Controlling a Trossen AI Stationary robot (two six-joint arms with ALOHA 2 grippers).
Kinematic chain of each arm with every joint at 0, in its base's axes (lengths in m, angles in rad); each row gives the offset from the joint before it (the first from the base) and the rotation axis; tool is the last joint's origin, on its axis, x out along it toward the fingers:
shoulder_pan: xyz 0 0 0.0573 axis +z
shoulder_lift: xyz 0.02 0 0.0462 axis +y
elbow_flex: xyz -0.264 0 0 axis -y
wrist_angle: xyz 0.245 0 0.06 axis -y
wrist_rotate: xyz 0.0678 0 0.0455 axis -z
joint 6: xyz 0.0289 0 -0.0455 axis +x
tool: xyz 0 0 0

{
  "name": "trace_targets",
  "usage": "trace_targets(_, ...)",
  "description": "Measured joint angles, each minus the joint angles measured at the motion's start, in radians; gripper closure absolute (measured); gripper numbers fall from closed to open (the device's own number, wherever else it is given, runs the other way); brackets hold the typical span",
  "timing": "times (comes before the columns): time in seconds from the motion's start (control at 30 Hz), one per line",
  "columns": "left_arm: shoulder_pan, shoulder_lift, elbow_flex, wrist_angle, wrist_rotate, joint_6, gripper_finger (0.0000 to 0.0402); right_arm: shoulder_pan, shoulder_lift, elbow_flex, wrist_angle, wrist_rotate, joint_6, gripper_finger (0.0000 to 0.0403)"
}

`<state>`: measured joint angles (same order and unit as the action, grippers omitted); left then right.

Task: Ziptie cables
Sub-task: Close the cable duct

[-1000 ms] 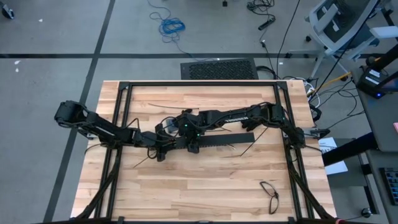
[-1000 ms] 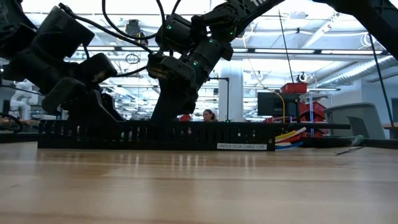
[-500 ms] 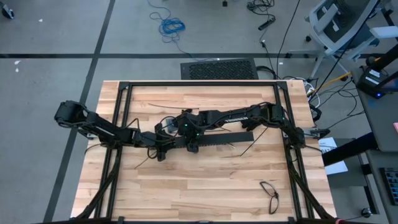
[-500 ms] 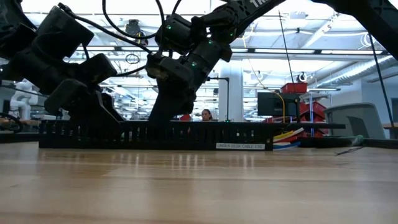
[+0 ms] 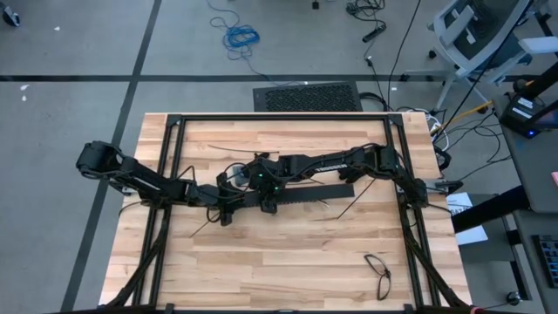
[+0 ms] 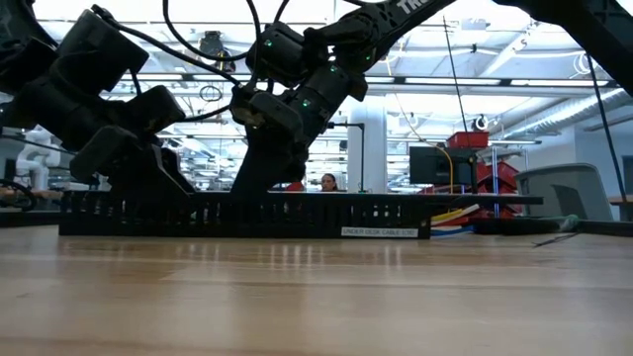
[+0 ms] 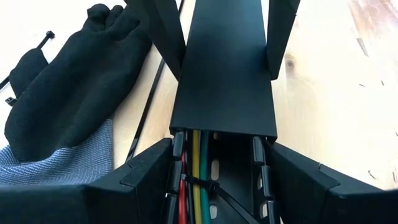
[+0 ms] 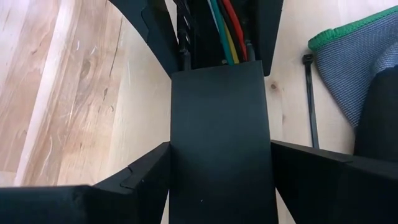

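Cables point(image 7: 196, 162) (red, yellow and green that I can make out) are lying lengthwise inside the black slotted cable tray point(image 6: 247, 213) in the middle of the counter point(image 6: 316, 297), with a few coloured ends poking out of its right end in the low view. Left tool point(image 7: 221, 148) is clenched across the open part of the tray, right tool point(image 8: 221, 149) is clenched across the covered part just beside it, so both are grasping the same tray. What changed over the last second: barely anything. The tray and its label point(image 6: 379, 231) crept a hair to the left and the right arm's wrist shifted with it. To me that reads as nudging the tray into place, not actual tying yet. One black zip tie point(image 7: 200, 183) looks like it's already across the wires. A glove point(image 7: 62, 118) and a loose tie point(image 8: 309, 99) sit beside the tray. Label reads "UNDER DESK CABLE" plus a last word I can't make out.
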<state>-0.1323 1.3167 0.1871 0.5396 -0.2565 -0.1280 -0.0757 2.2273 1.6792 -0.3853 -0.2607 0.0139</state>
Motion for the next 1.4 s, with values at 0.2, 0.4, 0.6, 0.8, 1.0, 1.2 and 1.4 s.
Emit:
trace_targets(0.2,0.0,0.0,0.0,0.0,0.0,0.002,0.0163,0.0,0.0,0.0,0.008,-0.001,0.0,0.0163)
trace_targets(0.4,0.0,0.0,0.0,0.0,0.001,0.004,0.0163,0.0,0.0,0.0,0.01,-0.001,0.0,0.0163)
trace_targets(0.6,0.0,0.0,0.0,0.002,0.002,0.007,0.0163,0.0,0.0,0.0,0.009,-0.001,0.0,0.0163)
trace_targets(0.8,0.0,0.0,0.004,0.001,-0.002,-0.029,0.0163,-0.001,0.0,0.002,0.005,-0.002,-0.003,0.0163)
trace_targets(1.0,0.001,0.0,0.009,-0.021,0.001,-0.078,0.0163,-0.002,0.0,0.003,0.005,-0.001,-0.008,0.0163)
trace_targets(1.2,0.001,-0.001,0.011,-0.029,0.011,-0.114,0.0163,-0.002,0.0,0.003,0.005,-0.003,-0.007,0.0163)
trace_targets(1.4,0.001,-0.001,0.011,-0.024,0.011,-0.091,0.0163,-0.002,0.0,0.004,0.002,-0.002,-0.007,0.0163)
